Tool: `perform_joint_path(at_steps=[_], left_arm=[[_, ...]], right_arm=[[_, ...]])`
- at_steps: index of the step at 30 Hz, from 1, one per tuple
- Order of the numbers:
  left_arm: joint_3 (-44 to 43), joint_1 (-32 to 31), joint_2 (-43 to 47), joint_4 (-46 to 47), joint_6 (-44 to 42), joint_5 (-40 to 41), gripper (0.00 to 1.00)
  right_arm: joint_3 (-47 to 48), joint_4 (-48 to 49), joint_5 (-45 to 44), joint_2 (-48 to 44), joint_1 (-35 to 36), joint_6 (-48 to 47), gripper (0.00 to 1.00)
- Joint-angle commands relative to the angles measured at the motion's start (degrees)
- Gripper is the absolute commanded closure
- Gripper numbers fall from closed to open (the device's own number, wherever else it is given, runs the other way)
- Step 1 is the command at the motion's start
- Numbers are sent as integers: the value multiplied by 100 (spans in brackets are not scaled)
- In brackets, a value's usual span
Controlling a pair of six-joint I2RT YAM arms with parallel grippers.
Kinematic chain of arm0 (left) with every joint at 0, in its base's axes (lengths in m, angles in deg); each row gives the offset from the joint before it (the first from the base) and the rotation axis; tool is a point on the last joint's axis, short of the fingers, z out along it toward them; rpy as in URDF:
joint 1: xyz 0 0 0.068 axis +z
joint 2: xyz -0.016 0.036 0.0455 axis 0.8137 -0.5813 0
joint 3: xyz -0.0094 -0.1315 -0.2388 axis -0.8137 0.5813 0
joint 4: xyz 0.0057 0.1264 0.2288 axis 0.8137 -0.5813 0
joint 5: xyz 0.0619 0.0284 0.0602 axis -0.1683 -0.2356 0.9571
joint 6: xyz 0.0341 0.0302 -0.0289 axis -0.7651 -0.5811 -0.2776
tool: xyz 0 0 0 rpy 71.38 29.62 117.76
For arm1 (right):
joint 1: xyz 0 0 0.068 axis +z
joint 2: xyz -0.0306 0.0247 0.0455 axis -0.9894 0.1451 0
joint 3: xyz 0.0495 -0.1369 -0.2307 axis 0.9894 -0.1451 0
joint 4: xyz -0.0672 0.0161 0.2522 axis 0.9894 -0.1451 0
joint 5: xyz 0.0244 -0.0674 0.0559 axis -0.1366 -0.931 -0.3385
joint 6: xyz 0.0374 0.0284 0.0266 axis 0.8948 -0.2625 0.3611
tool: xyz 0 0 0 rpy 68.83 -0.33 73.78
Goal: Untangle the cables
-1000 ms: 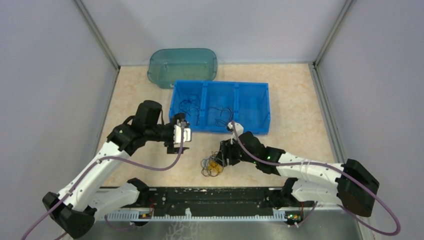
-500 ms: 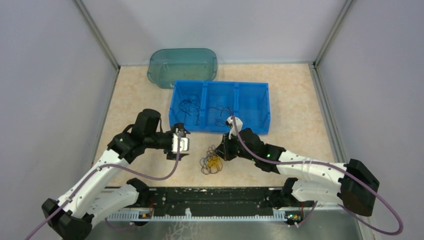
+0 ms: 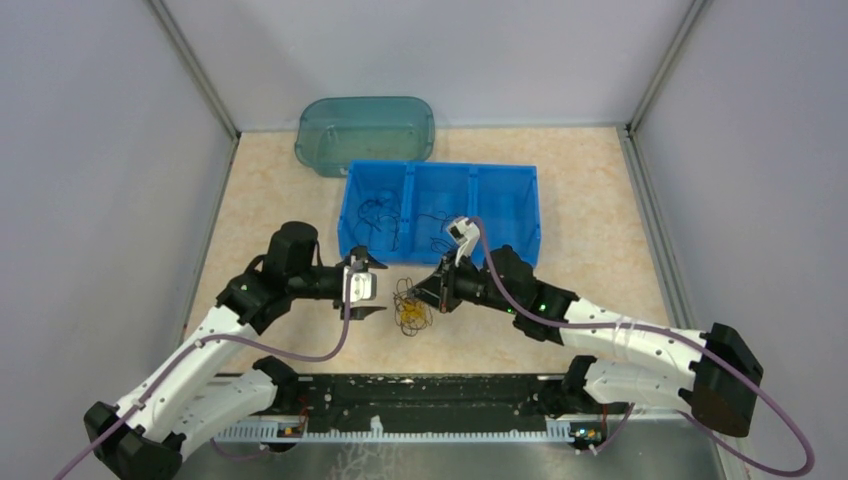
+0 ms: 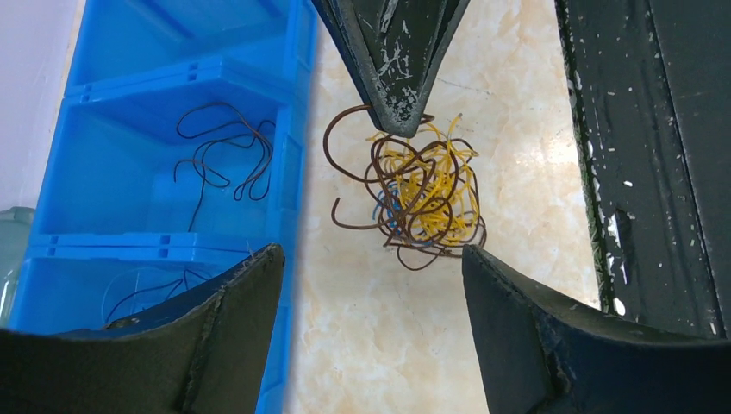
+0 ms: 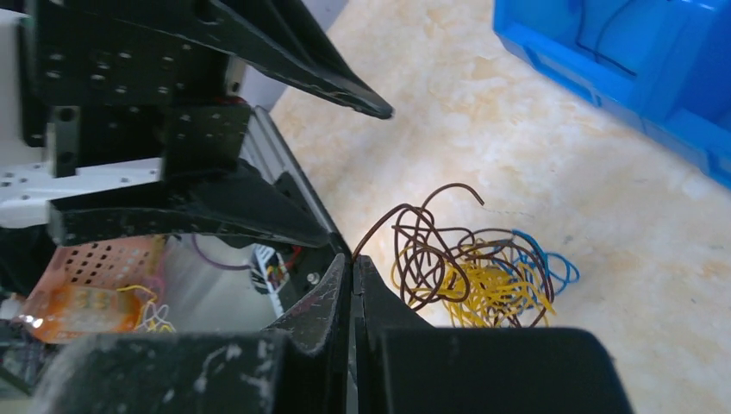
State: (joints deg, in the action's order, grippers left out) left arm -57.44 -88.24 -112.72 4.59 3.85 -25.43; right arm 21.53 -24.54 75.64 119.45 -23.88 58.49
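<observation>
A few cables [image 3: 380, 212] lie sorted in the blue bin [image 3: 530, 215]; 1 tangle [image 3: 411, 313] is left on the worktop [image 3: 590, 200]. The right claw [image 3: 428, 292] pinches its brown cable [image 5: 379, 222], the left claw [image 3: 378, 287] is open.

My left hand [image 3: 372, 288] sits left of centre in the frame, its two dark fingers spread wide and pointing right. My right hand [image 3: 422, 293] reaches in from the right, fingers pressed together to a point. Between them, at the middle of the frame, is a small tangled clump of thin yellow-orange and dark wires [image 3: 410, 314]. My right hand's tip touches its upper right edge. The pale marbled beige surface [image 3: 600, 220] lies beneath. Just above the hands stands a bright blue plastic bin with three compartments [image 3: 528, 215], with loose dark wires [image 3: 380, 215] in its left and middle compartments. A translucent teal plastic tub [image 3: 365, 130] lies just behind the bin's left end.
</observation>
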Motion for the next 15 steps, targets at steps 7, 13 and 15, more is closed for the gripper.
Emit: perform_joint_path(at_steps=[7,13,15], left_arm=[[187,-84,4,731,960,-447,24],[186,-120,-29,850,1144,-461,48],[140,-129,-26,878,1171,-461,66]], right_arm=[[654,1134,730,105,90,227,100],[815,1318,977,298,136,263,100],[831,1372,1040,321,148,263,100]])
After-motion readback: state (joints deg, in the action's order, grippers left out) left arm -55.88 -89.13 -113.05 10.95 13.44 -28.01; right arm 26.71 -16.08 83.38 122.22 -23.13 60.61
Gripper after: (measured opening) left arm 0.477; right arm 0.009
